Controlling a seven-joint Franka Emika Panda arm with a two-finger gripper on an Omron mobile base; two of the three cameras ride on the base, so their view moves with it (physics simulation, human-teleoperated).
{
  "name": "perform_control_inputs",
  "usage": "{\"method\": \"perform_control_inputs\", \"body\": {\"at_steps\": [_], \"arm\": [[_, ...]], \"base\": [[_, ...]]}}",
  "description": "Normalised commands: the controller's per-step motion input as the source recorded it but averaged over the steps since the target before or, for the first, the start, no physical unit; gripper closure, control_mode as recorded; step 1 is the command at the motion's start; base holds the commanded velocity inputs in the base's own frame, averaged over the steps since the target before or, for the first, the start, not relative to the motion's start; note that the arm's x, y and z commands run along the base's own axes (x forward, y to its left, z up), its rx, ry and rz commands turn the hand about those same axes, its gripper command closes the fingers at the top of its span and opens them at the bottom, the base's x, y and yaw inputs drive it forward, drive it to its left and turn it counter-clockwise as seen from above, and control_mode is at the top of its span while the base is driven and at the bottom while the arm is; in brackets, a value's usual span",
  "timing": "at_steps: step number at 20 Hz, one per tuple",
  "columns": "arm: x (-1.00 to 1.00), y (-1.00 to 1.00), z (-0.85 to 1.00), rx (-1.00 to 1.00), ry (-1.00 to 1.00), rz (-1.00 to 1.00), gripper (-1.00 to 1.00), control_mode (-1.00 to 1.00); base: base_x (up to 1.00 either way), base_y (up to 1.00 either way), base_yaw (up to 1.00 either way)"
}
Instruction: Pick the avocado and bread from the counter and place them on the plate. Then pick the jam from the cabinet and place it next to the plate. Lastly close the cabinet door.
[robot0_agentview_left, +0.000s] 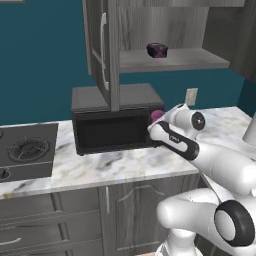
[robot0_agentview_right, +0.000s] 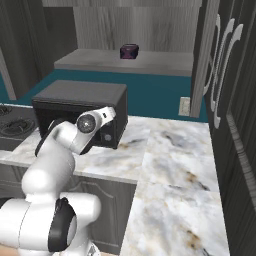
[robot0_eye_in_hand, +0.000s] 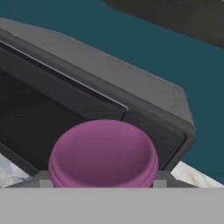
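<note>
From the left, the cabinet door (robot0_agentview_left: 103, 50) stands open and the jam (robot0_agentview_left: 157, 49) sits on the shelf, so fetching it and shutting the door are left. The arm holds a pink thing (robot0_agentview_left: 156, 116) by the microwave (robot0_agentview_left: 117, 125) on the marble counter (robot0_agentview_left: 125, 162); a stove (robot0_agentview_left: 25, 150) lies further left.

From the right, the jam (robot0_agentview_right: 129, 51) is well above the arm; I see no plate.

At the hand, a purple dome (robot0_eye_in_hand: 103, 154) sits between the fingers. The fingers are closed on it.
</note>
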Motion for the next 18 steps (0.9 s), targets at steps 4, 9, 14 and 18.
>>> {"method": "perform_control_inputs", "body": {"at_steps": [4,9,14,18], "arm": [[0.0,0.0,-0.44,0.0,0.0,0.0,1.0,-1.0],[0.0,0.0,-0.08,0.0,0.0,0.0,1.0,1.0],[0.0,0.0,0.0,0.0,0.0,0.0,1.0,1.0],[0.0,0.0,0.0,0.0,0.0,0.0,1.0,1.0]], "base": [[0.0,0.0,0.0],[-0.01,0.0,0.0],[-0.27,0.14,-0.01],[-0.33,0.19,-0.02]]}}
